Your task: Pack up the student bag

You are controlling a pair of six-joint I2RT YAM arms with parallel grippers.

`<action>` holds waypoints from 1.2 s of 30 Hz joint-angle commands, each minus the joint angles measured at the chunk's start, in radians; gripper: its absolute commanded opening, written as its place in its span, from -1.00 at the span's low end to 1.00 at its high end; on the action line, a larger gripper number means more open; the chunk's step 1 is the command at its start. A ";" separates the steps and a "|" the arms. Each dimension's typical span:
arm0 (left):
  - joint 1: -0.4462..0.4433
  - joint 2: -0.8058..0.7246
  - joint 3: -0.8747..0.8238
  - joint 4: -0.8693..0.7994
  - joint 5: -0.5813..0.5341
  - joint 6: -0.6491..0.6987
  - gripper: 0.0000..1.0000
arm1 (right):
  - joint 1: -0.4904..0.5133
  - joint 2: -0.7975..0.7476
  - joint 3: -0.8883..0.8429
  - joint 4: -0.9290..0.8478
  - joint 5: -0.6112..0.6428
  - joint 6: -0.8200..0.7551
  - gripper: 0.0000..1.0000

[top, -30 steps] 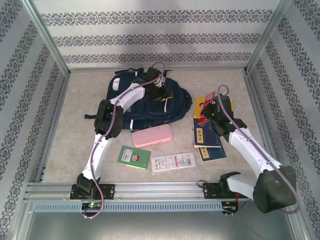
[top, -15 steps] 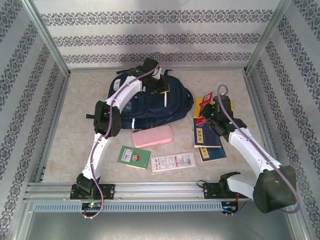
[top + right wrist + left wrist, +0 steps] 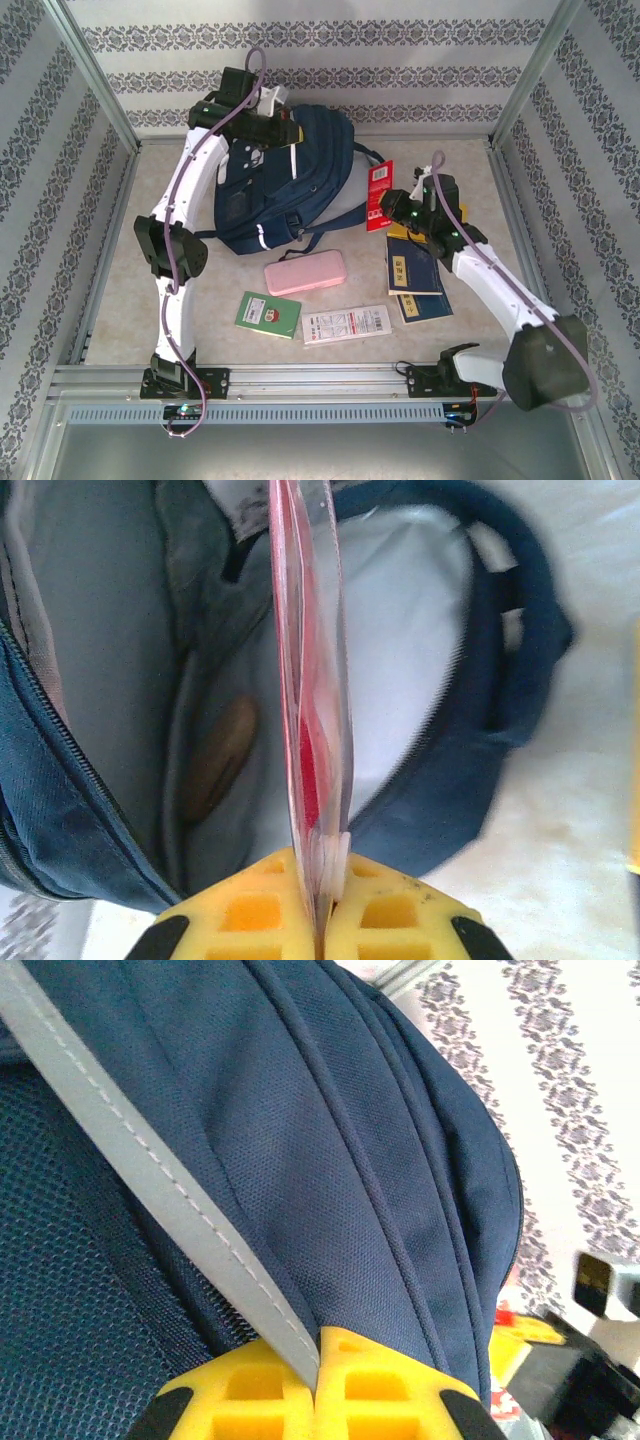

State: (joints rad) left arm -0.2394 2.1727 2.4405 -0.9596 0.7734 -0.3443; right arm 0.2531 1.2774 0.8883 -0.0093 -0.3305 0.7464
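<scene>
Navy fabric is sagging from the left gripper (image 3: 317, 1360), whose yellow fingers (image 3: 392, 1360) are pressing together on a grey strap (image 3: 150, 1175) of the student bag (image 3: 290, 175). The bag is hanging below that gripper and towards the arm bases from it, and its lower end appears to be resting on the table (image 3: 130, 285).

The right gripper (image 3: 325, 880) is clamping a thin red booklet (image 3: 305, 710) in a clear sleeve, edge-on. The bag's open mouth, with its pale grey lining, is gaping just beyond its fingertips.

Nearer the bases than the right gripper, a pink pencil case (image 3: 305, 271), a green notebook (image 3: 268, 314), a white leaflet (image 3: 346, 324) and blue books (image 3: 415, 275) are lying on the table.

The bag is looking soft and floppy, and probably light while so little is inside. It is likely to slump and close its mouth unless something is holding it up. The stitched strap seems a sound place to take hold, best close to where it joins the body, though flat webbing may be sliding between smooth pads as weight goes in. The zip rim beside the opening looks like the other good hold, since pulling there would be spreading the mouth.
</scene>
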 commanded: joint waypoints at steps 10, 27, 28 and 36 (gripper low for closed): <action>0.046 -0.108 -0.057 0.143 0.334 0.045 -1.00 | 0.021 0.253 0.213 0.172 -0.426 -0.012 -1.00; 0.092 -0.150 -0.116 0.303 0.440 -0.079 -1.00 | 0.109 0.725 0.568 0.122 -0.470 0.093 -1.00; 0.097 -0.146 -0.119 0.324 0.449 -0.101 -1.00 | 0.121 0.752 0.607 0.096 -0.466 0.082 -0.98; 0.116 -0.128 -0.122 0.375 0.462 -0.141 -1.00 | 0.247 0.955 0.851 0.001 -0.387 0.094 -0.83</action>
State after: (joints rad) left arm -0.1371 2.1162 2.2963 -0.7437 1.1297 -0.4709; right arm 0.4519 2.1784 1.6749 0.0372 -0.7517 0.8371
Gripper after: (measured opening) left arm 0.058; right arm 0.084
